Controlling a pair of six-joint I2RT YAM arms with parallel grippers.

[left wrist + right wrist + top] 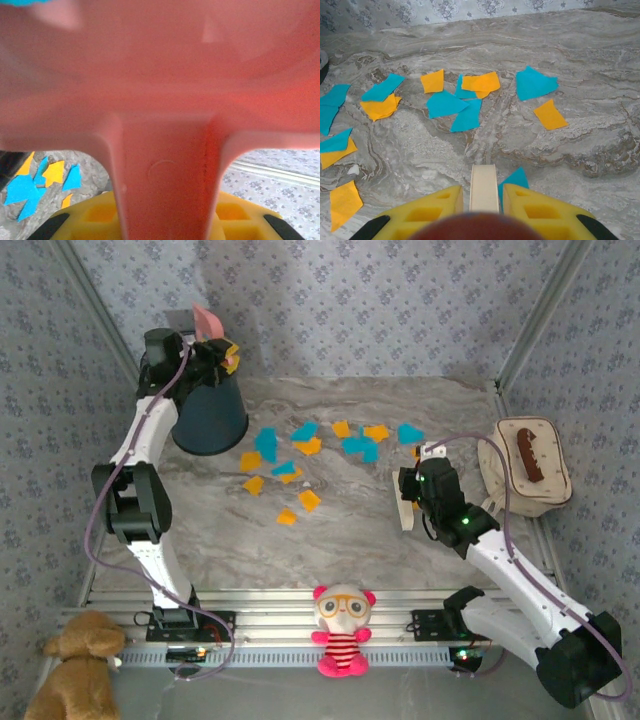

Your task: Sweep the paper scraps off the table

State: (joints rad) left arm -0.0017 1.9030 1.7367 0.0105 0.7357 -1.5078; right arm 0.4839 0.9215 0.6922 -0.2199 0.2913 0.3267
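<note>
Paper scraps lie on the surface, with a blue one in the dustpan that you can see. They're small flat pieces, orange and cyan-blue, irregular cut edges, some overlapping. They sit in a loose band across the middle of the surface, from just beside the dark blue bin over to near your right claw.

Right wrist view: scraps fan out ahead of the right claw. One blue piece lies on the surface beyond the tip of the right-hand finger, partly hidden by it. The marble surface between the pieces is bare.

Your right claw is clenched on a narrow cream tool, held between the yellow fingers and pointing forward. Can't tell what kind of tool it is.

Your left claw is at the far left, above the bin, clenched on the handle of the pink dustpan. The left wrist view shows that claw with the dustpan close up and blurred; a few scraps show below its edge at lower left.

Off to the sides: beige pouch at the right, plush doll and brown teddy at the near edge.
</note>
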